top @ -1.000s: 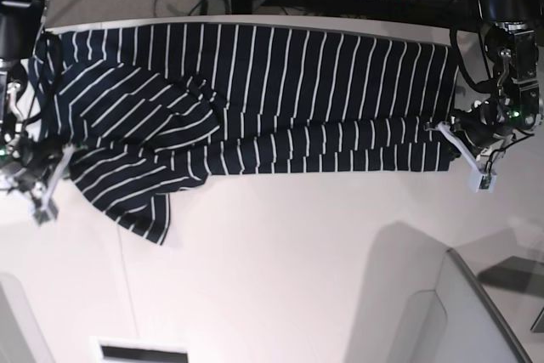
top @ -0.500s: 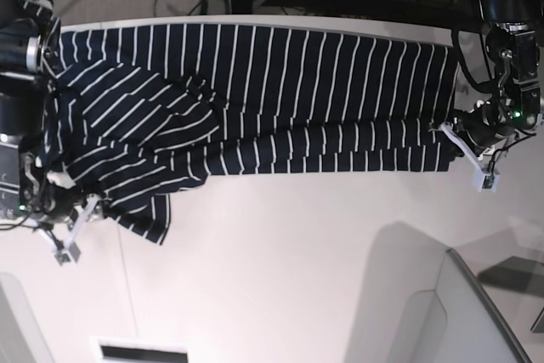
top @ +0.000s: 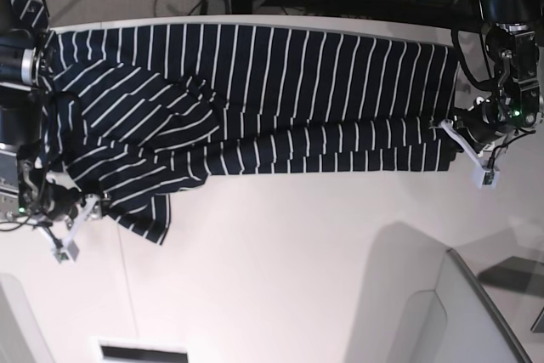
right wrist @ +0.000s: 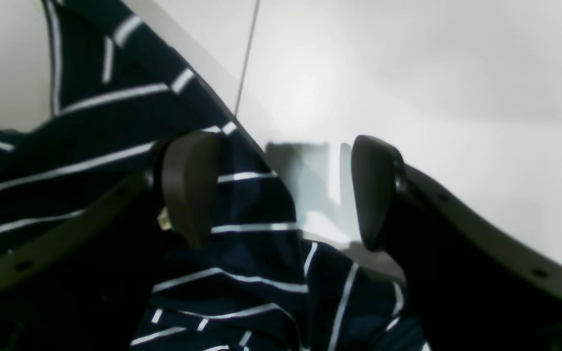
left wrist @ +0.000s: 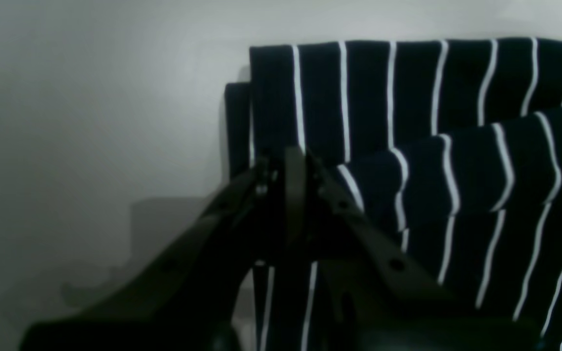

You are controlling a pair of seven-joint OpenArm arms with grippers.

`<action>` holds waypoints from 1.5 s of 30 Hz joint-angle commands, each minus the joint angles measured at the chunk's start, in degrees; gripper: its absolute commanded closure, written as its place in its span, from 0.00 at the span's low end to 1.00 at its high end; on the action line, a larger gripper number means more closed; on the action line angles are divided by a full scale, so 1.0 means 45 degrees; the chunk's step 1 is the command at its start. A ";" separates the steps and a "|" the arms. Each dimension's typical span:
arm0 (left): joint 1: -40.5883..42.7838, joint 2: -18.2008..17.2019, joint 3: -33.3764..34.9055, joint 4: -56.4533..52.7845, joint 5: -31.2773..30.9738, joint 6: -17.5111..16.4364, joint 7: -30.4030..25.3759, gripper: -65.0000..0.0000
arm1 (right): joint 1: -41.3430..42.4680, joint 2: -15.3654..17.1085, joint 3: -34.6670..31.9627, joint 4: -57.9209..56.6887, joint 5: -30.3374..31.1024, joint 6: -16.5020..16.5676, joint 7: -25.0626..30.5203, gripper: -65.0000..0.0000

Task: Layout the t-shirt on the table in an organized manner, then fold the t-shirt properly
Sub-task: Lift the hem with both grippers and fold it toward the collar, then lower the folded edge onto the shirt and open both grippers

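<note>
The t-shirt (top: 255,99) lies spread across the far half of the white desk (top: 289,269), its long side running w/ the far edge, thin white stripes crossing it. The near strip of fabric is folded up over the body along most of its length; toward the right arm's end the cloth bunches into diagonal creases and a loose flap hangs down onto bare desk. Left pincer (top: 459,144) sits at the opposite end of the shirt, right at the corner of the folded strip; in the left wrist view its fingers (left wrist: 291,195) are pressed together w/ striped fabric around the tips, so it's clamped on the t-shirt (left wrist: 408,122) corner, approx. where two layers stack. Right pincer (top: 72,225) is low by the hanging flap; the right wrist view shows its jaws spread wide, one pad (right wrist: 188,185) over the cloth (right wrist: 242,253), the other pad (right wrist: 373,190) over bare desk (right wrist: 432,73), gripping nothing. A thin seam line runs across the desk there.
</note>
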 commanded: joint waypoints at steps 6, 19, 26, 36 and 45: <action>-0.0201 -0.0252 -0.0045 0.0191 -0.0018 -0.0046 -0.0207 1.00 | 0.0419 -0.0115 0.0037 0.0126 0.0172 0.0027 0.0143 0.38; -0.0201 -0.0252 -0.0065 0.0191 -0.0018 -0.0046 -0.0207 1.00 | 0.0634 -0.0330 0.0037 -0.0440 0.0172 0.0027 0.0182 1.00; -0.0201 -0.0272 -0.0045 0.0191 0.0021 -0.0046 -0.0207 1.00 | 0.0009 -0.0311 0.0057 0.1513 0.0172 0.0046 -0.0912 1.00; -0.0181 -0.0311 -0.0045 0.0308 0.0959 -0.0066 -0.0207 1.00 | -0.2590 -0.0428 0.0154 0.8253 0.0250 0.0046 -0.5523 1.00; -0.0201 -0.0311 -0.0123 0.0464 0.1017 -0.0066 -0.0207 1.00 | -0.4758 -0.0428 0.1405 1.2336 0.1891 0.0066 -0.8375 1.00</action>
